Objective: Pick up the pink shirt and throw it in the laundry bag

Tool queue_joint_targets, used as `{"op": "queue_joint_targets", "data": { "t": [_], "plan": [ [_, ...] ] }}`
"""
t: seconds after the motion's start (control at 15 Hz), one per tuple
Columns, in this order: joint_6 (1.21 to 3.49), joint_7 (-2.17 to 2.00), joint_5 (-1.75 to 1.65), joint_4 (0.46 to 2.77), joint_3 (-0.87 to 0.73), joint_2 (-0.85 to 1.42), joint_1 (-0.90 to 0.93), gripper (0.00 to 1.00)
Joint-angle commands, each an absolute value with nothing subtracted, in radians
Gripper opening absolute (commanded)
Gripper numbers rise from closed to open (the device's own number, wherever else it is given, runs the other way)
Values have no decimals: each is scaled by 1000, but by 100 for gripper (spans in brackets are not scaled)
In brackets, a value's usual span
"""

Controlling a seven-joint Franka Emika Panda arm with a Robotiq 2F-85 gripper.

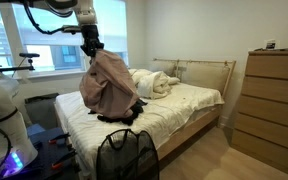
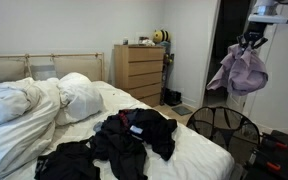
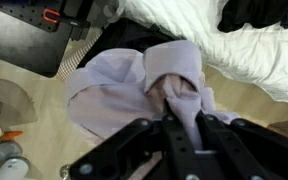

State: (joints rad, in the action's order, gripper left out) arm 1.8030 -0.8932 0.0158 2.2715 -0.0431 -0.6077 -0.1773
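Pink shirt [image 1: 106,85] soft, light, drapes limp; pincer [image 1: 91,50] clamped on bunched top fold; laundry bag [image 1: 124,152] lower, nearby.

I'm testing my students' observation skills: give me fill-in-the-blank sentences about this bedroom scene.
The shirt hanging from the fingers is ___ in colour. The laundry bag stands on the ___. The clothes lying on the bed are ___ in colour.
Missing words: pink, floor, black.
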Motion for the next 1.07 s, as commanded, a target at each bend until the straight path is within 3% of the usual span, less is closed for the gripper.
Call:
{"op": "queue_joint_targets", "data": {
  "t": [0.0,0.47,0.53,0.67,1.0],
  "plan": [
    [1851,-810,15,2264,-65,-562,-203,4],
    [1883,-728,38,2261,-69,-509,-198,7],
    [1891,-725,45,2260,-65,-500,-194,41],
    [1898,-713,52,2258,-59,-492,-188,47],
    [1908,-708,55,2255,-41,-478,-181,87]
  ]
}}
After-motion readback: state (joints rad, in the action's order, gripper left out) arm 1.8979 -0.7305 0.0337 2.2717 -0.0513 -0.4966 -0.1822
